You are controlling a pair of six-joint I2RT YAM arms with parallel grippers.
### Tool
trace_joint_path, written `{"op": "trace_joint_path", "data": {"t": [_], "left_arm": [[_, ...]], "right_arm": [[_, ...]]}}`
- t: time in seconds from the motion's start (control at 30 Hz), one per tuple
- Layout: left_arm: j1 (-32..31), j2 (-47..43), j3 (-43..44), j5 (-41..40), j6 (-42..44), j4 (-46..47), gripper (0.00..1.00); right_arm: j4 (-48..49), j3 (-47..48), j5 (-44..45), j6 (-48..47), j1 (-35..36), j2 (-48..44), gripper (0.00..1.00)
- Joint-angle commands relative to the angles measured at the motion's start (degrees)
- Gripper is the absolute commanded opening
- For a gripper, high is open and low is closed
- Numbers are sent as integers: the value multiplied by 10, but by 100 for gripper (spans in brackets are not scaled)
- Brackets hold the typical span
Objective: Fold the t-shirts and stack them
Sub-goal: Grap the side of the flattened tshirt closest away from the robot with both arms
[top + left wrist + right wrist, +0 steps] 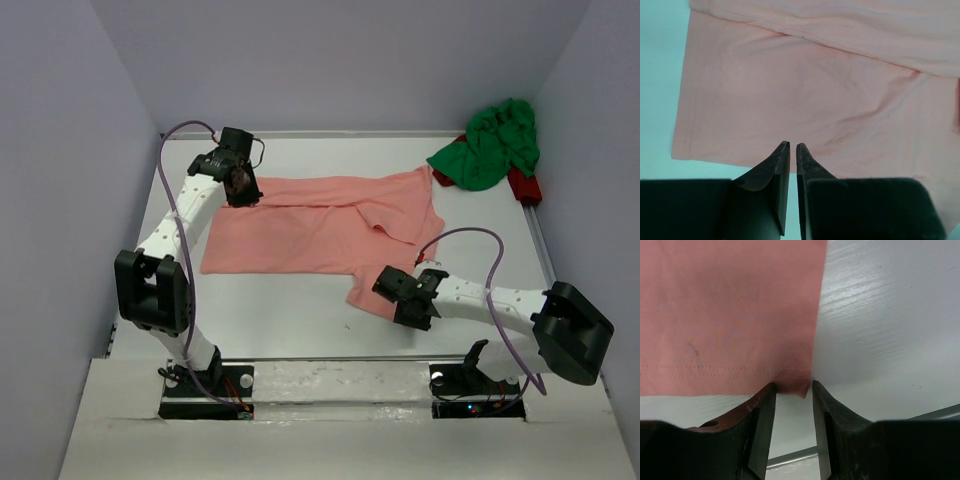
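Salmon t-shirt (300,235) spread flat on white table (290,320), fold line along far edge. Green t-shirt (488,148) bunched beyond its far-right sleeve. Right gripper (792,386) at its near-right hem corner, jaws apart, straddling corner. Left gripper (793,145) at its far-left corner, jaws nearly together, slim gap; no cloth pinched.

Flat t-shirt (310,235) centre (bunched t-shirt (490,145) behind, right)

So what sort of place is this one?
Probably a lab robot cell, not a home: a white table boxed in by plain panels, a left arm and right arm bolted at its near edge, with a pink shirt and green shirt as work pieces.
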Motion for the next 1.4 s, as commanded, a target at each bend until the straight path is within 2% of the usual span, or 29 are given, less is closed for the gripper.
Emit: {"op": "trace_joint_path", "data": {"t": [0.0, 0.13, 0.17, 0.2, 0.3, 0.43, 0.53, 0.67, 0.73, 0.77, 0.87, 0.9, 1.0, 1.23, 1.37], "left_arm": [[2, -49, 4, 13, 15, -8, 21], [1, -54, 5, 17, 18, -9, 21], [2, -56, 4, 14, 18, -8, 21], [2, -58, -1, 13, 15, -8, 21], [1, -61, -16, 3, 10, -8, 21], [1, -56, -39, -88, -17, -27, 16], [1, -28, -54, -150, -74, -72, 2], [2, -2, -133, -126, -113, -64, 2], [1, -3, -156, -116, -128, -55, 6], [1, -1, -169, -118, -144, -57, 11], [4, -4, -185, -138, -172, -72, 16], [6, -6, -187, -141, -178, -78, 29], [22, -17, -192, -178, -217, -95, 58], [77, -27, -219, -205, -232, -100, 59], [103, -18, -229, -212, -224, -89, 56]], "right_arm": [[20, -6, 4, 19, -1, 8, 40], [15, 5, -2, 19, -1, 26, 27], [14, 7, -2, 18, -1, 28, 23], [13, 9, -1, 18, -1, 31, 13], [11, 10, 4, 20, -1, 29, 0], [5, 13, 9, 26, -1, 24, 0], [1, 23, 17, 33, 5, 26, 0], [0, 45, 33, 31, 22, 35, 0], [8, 53, 34, 24, 22, 39, 0], [11, 53, 32, 22, 27, 38, 0], [27, 47, 27, 12, 34, 19, 0], [30, 44, 27, 10, 34, 11, 0], [33, 33, 30, 2, 34, -15, 0], [34, 3, 32, -9, 34, -60, 0], [29, -10, 33, -10, 34, -88, 0]]}}
